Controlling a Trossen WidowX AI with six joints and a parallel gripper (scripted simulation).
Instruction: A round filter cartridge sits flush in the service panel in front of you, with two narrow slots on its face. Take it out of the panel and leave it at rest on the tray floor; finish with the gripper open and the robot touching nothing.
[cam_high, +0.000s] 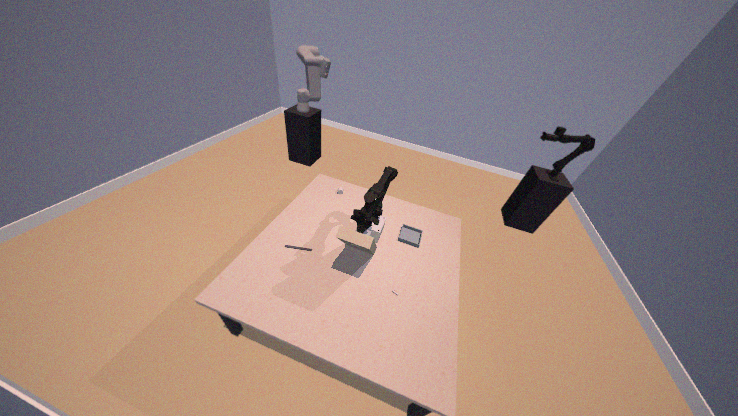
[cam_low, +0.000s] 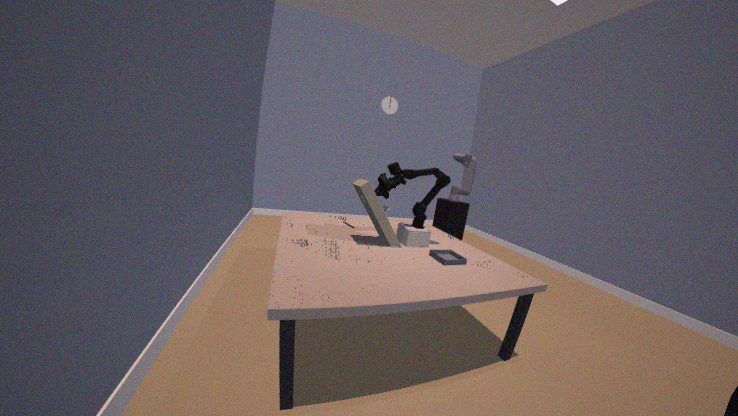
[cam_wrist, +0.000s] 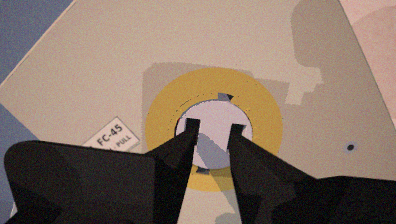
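Observation:
The round pale cartridge (cam_wrist: 216, 111) sits in the yellow ring (cam_wrist: 267, 120) of the tilted service panel (cam_high: 356, 240) (cam_low: 379, 217) (cam_wrist: 225, 35). Its two dark slots lie left and right on its face. My gripper (cam_wrist: 212, 138) (cam_high: 362, 228) (cam_low: 380, 193) is partly open at the panel's face, with nothing held between the fingers. In the wrist view the two fingertips overlap the two slots; how far they reach into them cannot be told. The tray (cam_high: 408, 243) (cam_low: 439, 258) stands on the table beside the arm's base, with no cartridge visible in it.
A label (cam_wrist: 112, 134) and a small dark hole (cam_wrist: 350, 147) are on the panel. A dark rod (cam_high: 298, 248) (cam_low: 348, 224), a small white object (cam_high: 339, 191) and a thin small piece (cam_high: 394, 293) lie on the table. The white base block (cam_low: 413, 235) stands behind the panel's foot.

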